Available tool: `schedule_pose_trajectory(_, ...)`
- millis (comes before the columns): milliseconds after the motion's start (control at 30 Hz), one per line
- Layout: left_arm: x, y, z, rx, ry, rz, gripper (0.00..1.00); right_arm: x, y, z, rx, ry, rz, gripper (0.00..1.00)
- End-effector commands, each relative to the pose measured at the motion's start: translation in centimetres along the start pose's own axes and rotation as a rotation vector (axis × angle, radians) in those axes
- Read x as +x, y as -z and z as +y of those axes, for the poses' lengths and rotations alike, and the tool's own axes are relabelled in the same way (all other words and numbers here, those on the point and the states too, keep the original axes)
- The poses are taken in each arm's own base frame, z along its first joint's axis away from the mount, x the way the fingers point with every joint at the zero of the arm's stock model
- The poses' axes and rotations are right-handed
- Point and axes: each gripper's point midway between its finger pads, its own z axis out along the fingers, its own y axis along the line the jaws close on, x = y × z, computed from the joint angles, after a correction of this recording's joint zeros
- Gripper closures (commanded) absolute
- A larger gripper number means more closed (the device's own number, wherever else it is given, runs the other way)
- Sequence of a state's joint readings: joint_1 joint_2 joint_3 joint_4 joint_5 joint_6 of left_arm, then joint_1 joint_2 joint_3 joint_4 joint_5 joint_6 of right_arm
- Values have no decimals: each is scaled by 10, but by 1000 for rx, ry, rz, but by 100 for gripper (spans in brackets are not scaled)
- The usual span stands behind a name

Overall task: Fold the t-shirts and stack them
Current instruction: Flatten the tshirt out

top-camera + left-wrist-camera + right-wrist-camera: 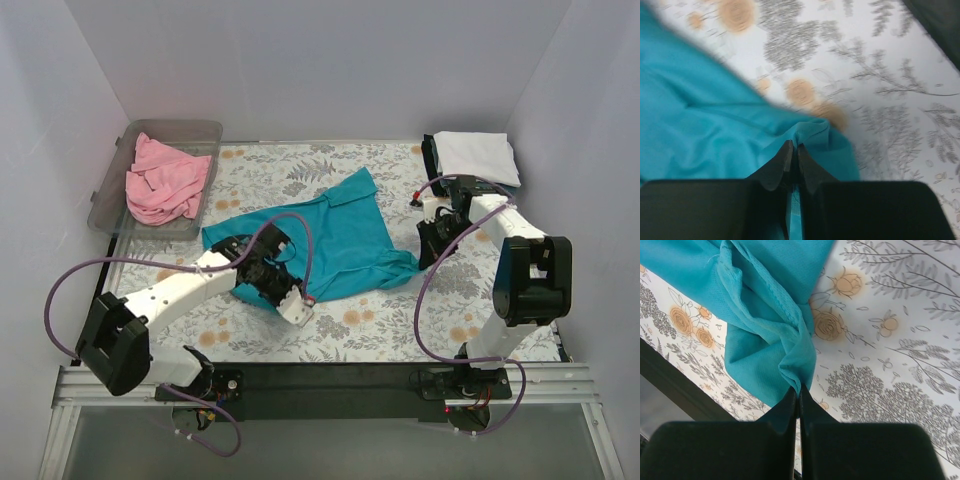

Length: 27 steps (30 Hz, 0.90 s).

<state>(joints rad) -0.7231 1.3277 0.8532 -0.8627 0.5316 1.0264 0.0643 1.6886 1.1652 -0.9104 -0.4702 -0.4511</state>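
Where the two arms reach out from the 6 o'clock edge of the worktop (400,322), each tool meets the same garment. Left tool (300,303): jaws together, clamped on a fold of the teal t-shirt (340,235) at its 7 o'clock edge; in the left wrist view the fingers (785,160) pinch a ridge of teal cloth, with a sliver of it showing between them. Right tool (424,255): jaws together, clamped on the garment's 4 o'clock corner; in the right wrist view the cloth gathers into bunched folds that run down to the fingertips (790,402), a stitched hem visible above them. Teal t-shirt: at the middle of the worktop, lying partly spread and rumpled on the floral cloth (250,165), its long axis running from 8 o'clock towards 1 o'clock. Pink t-shirt (165,180): crumpled in the clear bin (195,132) at 10 o'clock, well apart from the teal one. White t-shirt (478,155): folded flat at 2 o'clock by the far edge, with a dark layer (428,155) showing along its 9 o'clock side.
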Motion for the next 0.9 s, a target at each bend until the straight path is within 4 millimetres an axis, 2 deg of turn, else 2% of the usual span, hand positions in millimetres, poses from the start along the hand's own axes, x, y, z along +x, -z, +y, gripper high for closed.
schedule_pose_trajectory(0,-7,69,80,-275,262,-50,100,-36,50,-17,107,60,-146,99)
schedule_pose_trajectory(33,0,78,92,-298,350,-75,100,-43,64,-26,139,55,-182,99)
schedule_pose_trajectory(67,7,98,110,-355,414,-82,100,-51,79,-31,162,62,-205,99)
schedule_pose_trajectory(100,23,143,138,-477,473,-73,100,-70,108,-42,216,77,-272,99)
schedule_pose_trajectory(133,31,164,148,-531,580,-91,100,-81,126,-45,246,93,-309,99)
schedule_pose_trajectory(167,42,176,158,-562,639,-111,100,-88,142,-46,265,98,-333,99)
schedule_pose_trajectory(200,65,207,166,-664,704,-102,100,-111,178,-49,325,134,-415,99)
schedule_pose_trajectory(233,72,235,180,-753,768,-115,100,-120,195,-48,353,149,-447,99)
schedule_pose_trajectory(267,92,260,180,-837,829,-94,100,-129,212,-47,383,166,-483,99)
schedule_pose_trajectory(300,100,285,191,-928,823,-96,100,-140,232,-46,420,188,-526,99)
schedule_pose_trajectory(333,104,311,197,-1007,831,-98,100,-157,265,-36,478,240,-600,99)
schedule_pose_trajectory(367,108,326,200,-1071,906,-132,100,-166,286,-30,519,270,-646,99)
schedule_pose_trajectory(400,121,355,201,-1178,920,-110,100,-174,300,-27,548,287,-678,99)
schedule_pose_trajectory(433,123,370,202,-1231,941,-118,100,-180,316,-23,577,291,-717,99)
schedule_pose_trajectory(467,123,386,205,-1285,955,-128,100,-191,347,-14,646,331,-792,99)
schedule_pose_trajectory(500,128,405,205,-1367,955,-105,100,-195,362,-8,678,343,-832,99)
schedule_pose_trajectory(567,124,422,203,-1443,948,-110,100,-205,388,0,742,362,-925,99)
schedule_pose_trajectory(600,121,430,204,-1475,931,-117,100,-203,402,11,766,382,-966,99)
schedule_pose_trajectory(667,113,440,201,-1513,909,-111,100,-208,420,21,804,414,-1030,99)
schedule_pose_trajectory(767,105,453,197,-1569,901,-111,100,-204,438,35,844,444,-1080,99)
schedule_pose_trajectory(867,92,456,190,-1584,907,-127,100,-197,452,49,883,469,-1116,99)
